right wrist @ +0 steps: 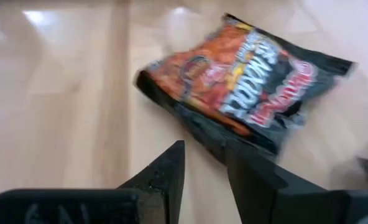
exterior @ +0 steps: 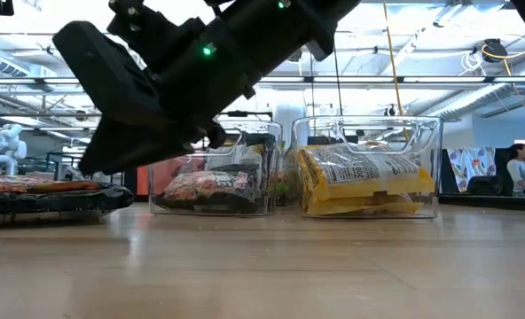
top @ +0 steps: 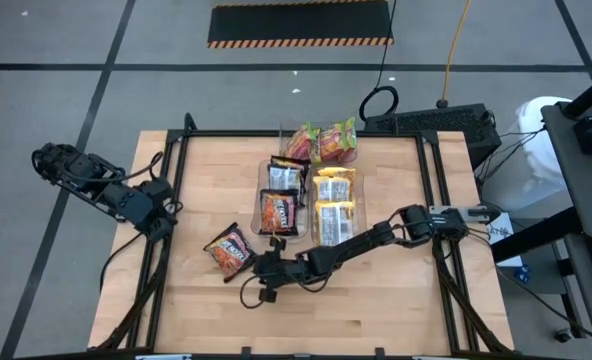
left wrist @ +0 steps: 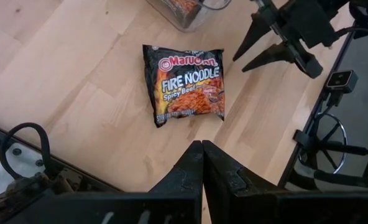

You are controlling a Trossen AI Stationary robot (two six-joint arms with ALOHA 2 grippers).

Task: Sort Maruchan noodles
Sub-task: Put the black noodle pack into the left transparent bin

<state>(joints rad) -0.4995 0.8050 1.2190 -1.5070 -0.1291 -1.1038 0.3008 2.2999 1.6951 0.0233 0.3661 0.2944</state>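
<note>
Now, at the far left, our left tool point(top: 166, 222) waits by the edge of the pale wooden plank tabletop point(top: 376, 300), its fingers pressed together with nothing between them.

Next along lies the one stray Maruchan packet point(top: 230, 249), a flat, dark plastic pouch printed in orange and red, lying face up on bare wood just beside the bins and apart from them. We judge it light, with a stiff, brittle block of noodles inside a thin, slick wrapper that crinkles. A pinch across the flat face would likely slide off, and a hard squeeze could crack the block. The better hold, we think, is across one of its narrow edges or a sealed end flap, where the film gives the fingers something to bite — a gentle closing should do.

Our right tool point(top: 268, 272) hangs low over the tabletop just beside that packet, fingers partly open and empty; its wrist view shows the packet point(right wrist: 246, 81) just ahead of the fingertips, not yet between them.

Further right stand the clear plastic bins: one point(top: 282, 200) holds dark packets like the stray, the next point(top: 334, 205) holds yellow ones, and pink-green packets point(top: 321, 142) sit behind them.
</note>
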